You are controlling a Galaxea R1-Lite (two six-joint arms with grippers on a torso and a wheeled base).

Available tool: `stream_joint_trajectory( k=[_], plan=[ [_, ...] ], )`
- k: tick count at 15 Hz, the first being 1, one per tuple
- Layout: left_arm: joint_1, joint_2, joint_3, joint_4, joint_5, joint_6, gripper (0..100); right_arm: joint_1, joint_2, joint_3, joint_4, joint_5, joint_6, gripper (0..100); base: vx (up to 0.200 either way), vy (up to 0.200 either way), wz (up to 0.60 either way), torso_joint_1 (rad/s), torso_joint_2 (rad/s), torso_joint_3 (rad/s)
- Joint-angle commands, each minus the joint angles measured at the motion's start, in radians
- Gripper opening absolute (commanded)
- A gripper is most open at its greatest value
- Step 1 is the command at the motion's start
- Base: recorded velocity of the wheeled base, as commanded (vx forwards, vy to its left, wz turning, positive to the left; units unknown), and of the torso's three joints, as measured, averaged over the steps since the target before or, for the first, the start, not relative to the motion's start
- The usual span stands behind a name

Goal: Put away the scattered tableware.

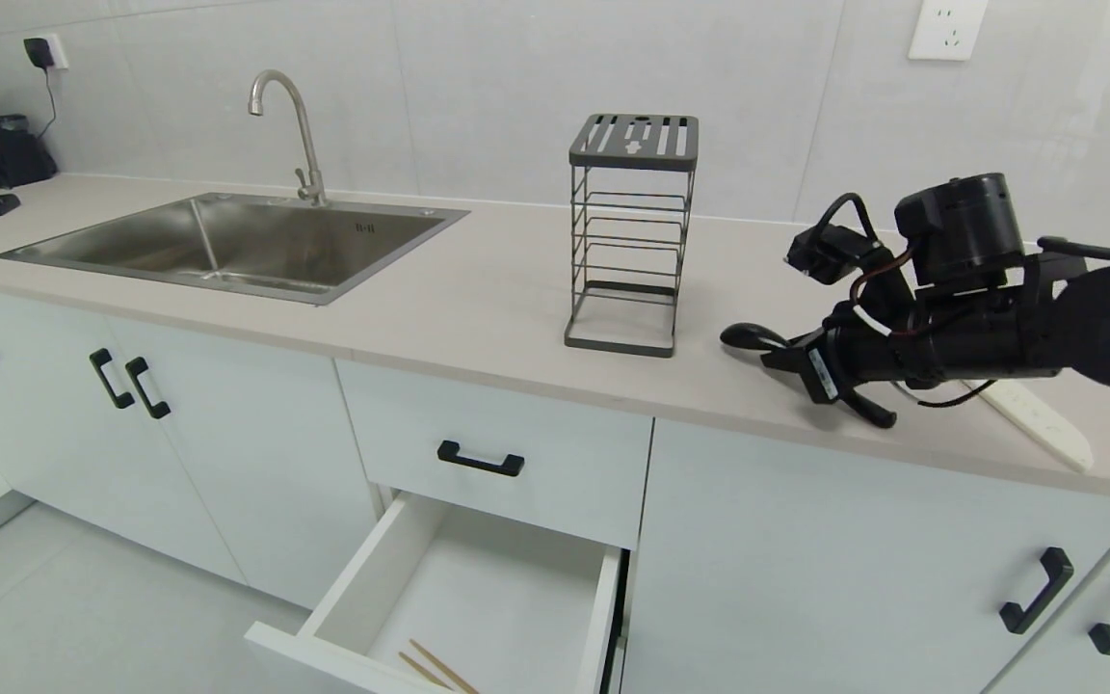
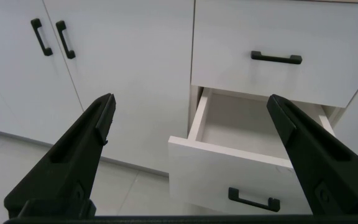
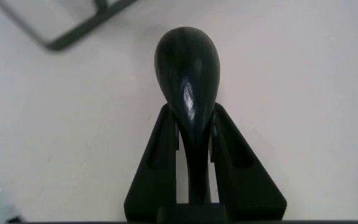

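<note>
A black spoon [image 1: 753, 336] lies low at the counter [image 1: 478, 289] to the right of the wire rack. My right gripper [image 1: 788, 359] is shut on its handle, and the spoon's bowl [image 3: 187, 74] sticks out past the fingertips [image 3: 166, 124]. Whether the bowl touches the counter I cannot tell. My left gripper [image 2: 191, 106] is open and holds nothing; it hangs in front of the white cabinets, facing the open drawer [image 2: 247, 134]. That drawer [image 1: 478, 588] is pulled out below the counter and holds wooden chopsticks [image 1: 439, 667].
A dark wire rack [image 1: 630, 231] stands mid-counter. A white power strip lies near the counter's front edge at the right, partly under my right arm. The steel sink [image 1: 227, 241] with its faucet [image 1: 290, 125] is at the left. Black appliances sit at the far left.
</note>
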Motion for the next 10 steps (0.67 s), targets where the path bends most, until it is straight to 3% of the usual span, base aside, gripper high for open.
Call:
stream_joint_trajectory(
  k=[1, 7, 10],
  plan=[
    [0.000, 0.002, 0.000, 0.000, 0.000, 0.000, 100, 0.072, -0.086, 0.102, -0.053, 0.010, -0.001, 0, 0.000, 0.000, 0.00, 0.000, 0.00, 0.000],
    [0.000, 0.002, 0.000, 0.000, 0.000, 0.000, 100, 0.311, -0.090, 0.067, -0.078, 0.001, 0.011, 0, 0.000, 0.000, 0.00, 0.000, 0.00, 0.000],
    [0.000, 0.002, 0.000, 0.000, 0.000, 0.000, 100, 0.517, 0.031, 0.006, -0.090, -0.069, 0.096, 0, 0.000, 0.000, 0.00, 0.000, 0.00, 0.000]
  ],
)
